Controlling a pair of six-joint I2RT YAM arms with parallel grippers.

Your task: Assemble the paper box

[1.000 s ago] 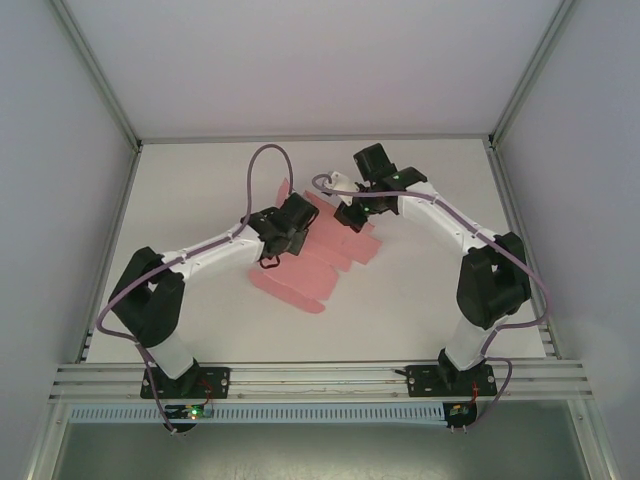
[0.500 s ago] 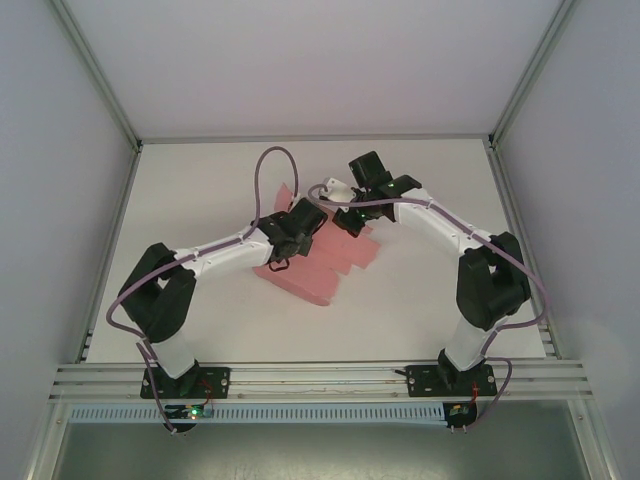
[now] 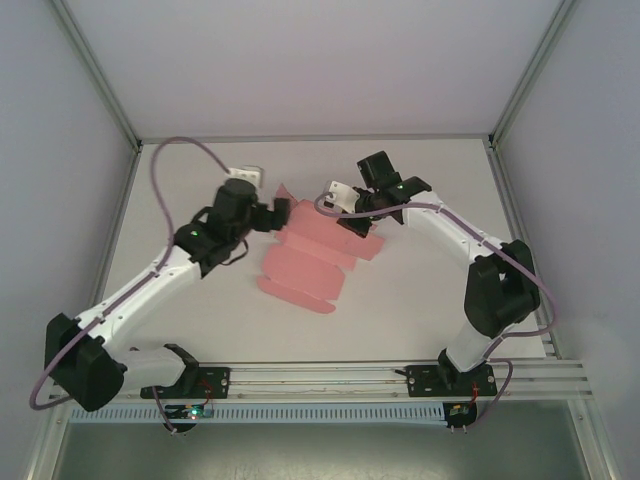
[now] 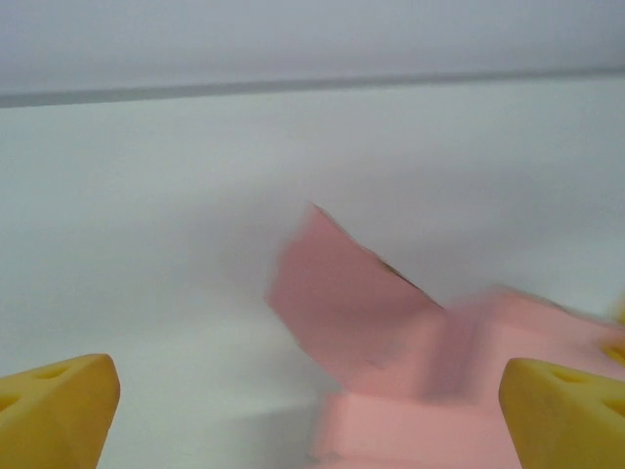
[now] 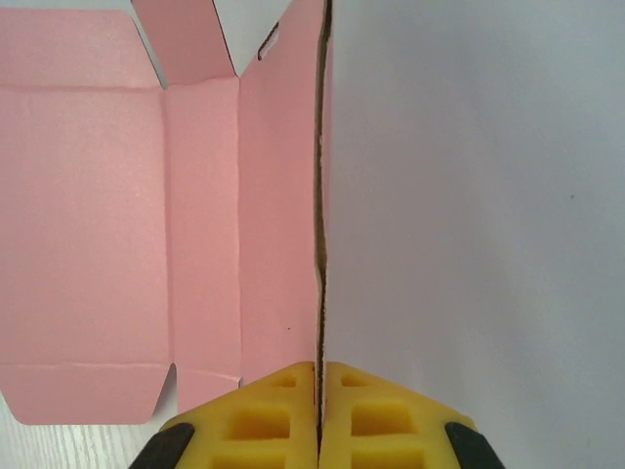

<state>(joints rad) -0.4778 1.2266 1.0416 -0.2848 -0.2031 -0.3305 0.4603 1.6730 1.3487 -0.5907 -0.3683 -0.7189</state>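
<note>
I am counting one paper box [image 3: 310,262], a single pink card sheet, lying on one table [image 3: 430,300]. I am seeing two arms, the left arm [image 3: 150,290] and the right arm [image 3: 455,230], each trailing one purple cable [image 3: 185,145] and each carrying one pincer: the left pincer [image 3: 274,214] and the right pincer [image 3: 350,208]. Each pincer is showing two yellow fingertips [image 4: 59,410], four altogether.

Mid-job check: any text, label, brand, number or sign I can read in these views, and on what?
None can be read. The paper box is plain pink card with no print. The yellow pads of the right tool, shut on its edge, bear no marks.
</note>
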